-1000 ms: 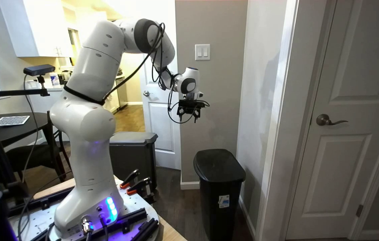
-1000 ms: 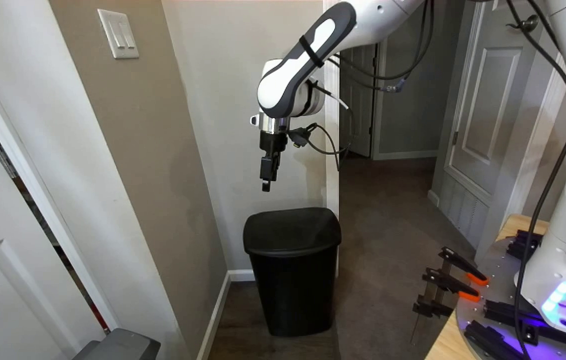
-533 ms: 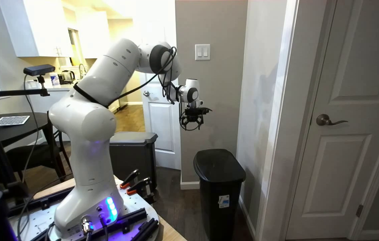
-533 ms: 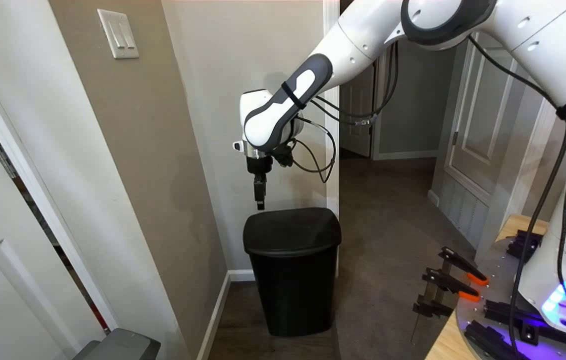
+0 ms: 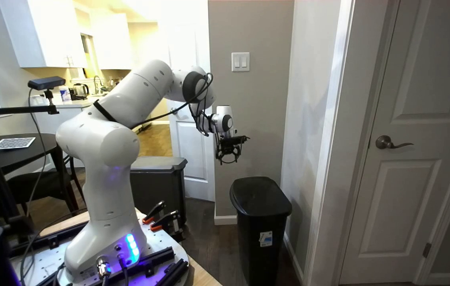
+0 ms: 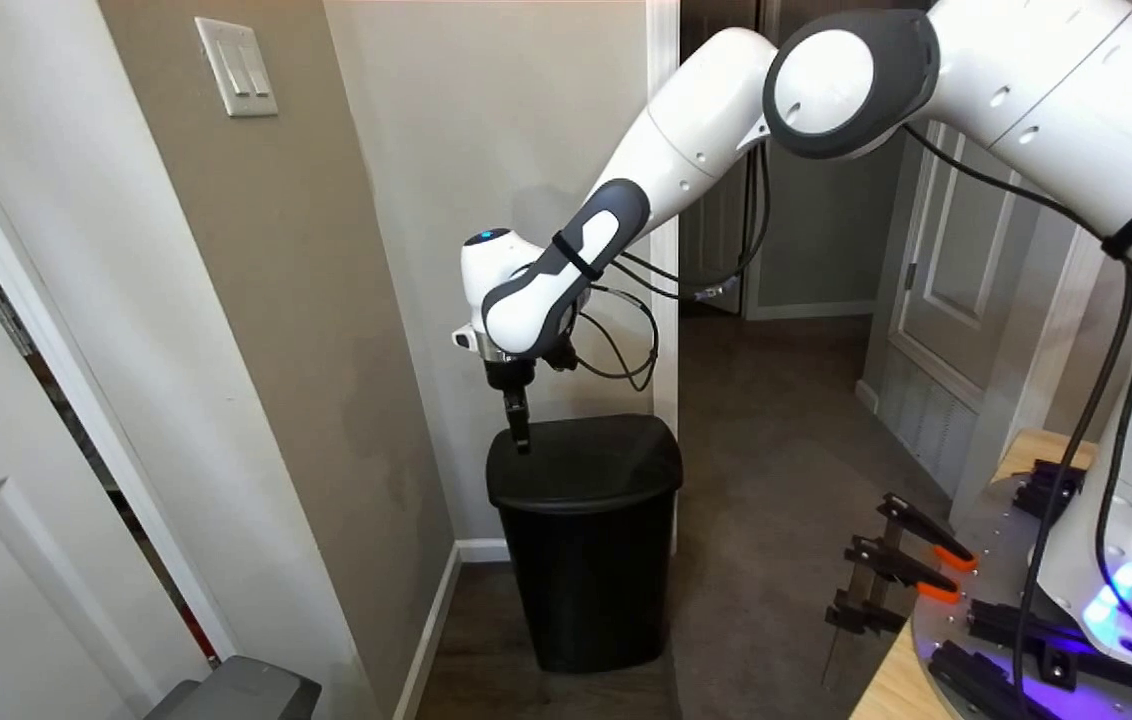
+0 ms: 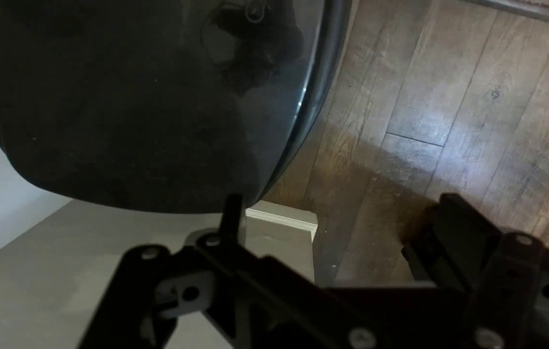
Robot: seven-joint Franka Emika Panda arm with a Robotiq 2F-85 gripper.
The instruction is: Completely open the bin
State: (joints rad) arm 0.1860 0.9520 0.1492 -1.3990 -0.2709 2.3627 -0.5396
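Note:
The bin is tall, slim and black with a rounded black lid. It stands in the corner in an exterior view (image 5: pixel 264 234) and also shows in another exterior view (image 6: pixel 586 580). Its lid is down. In the wrist view the lid (image 7: pixel 124 111) fills the upper left. My gripper (image 7: pixel 340 201) is open and empty, its two fingers wide apart, with floor and wall between them. In an exterior view the gripper (image 5: pixel 229 159) hangs above and beside the bin's wall-side edge. Its fingers (image 6: pixel 523 446) overlap the lid's far left in an exterior view; contact cannot be made out.
Walls meet close behind the bin, with a white baseboard (image 7: pixel 282 215) beside it. A grey-lidded container (image 5: pixel 157 178) stands by the white door. Black clamps with orange tips (image 6: pixel 901 560) stick out from the robot's table.
The arm has come down and reached outward, bringing the gripper from high above down near the bin's lid. The gripper has also turned somewhat. The bin has not moved.

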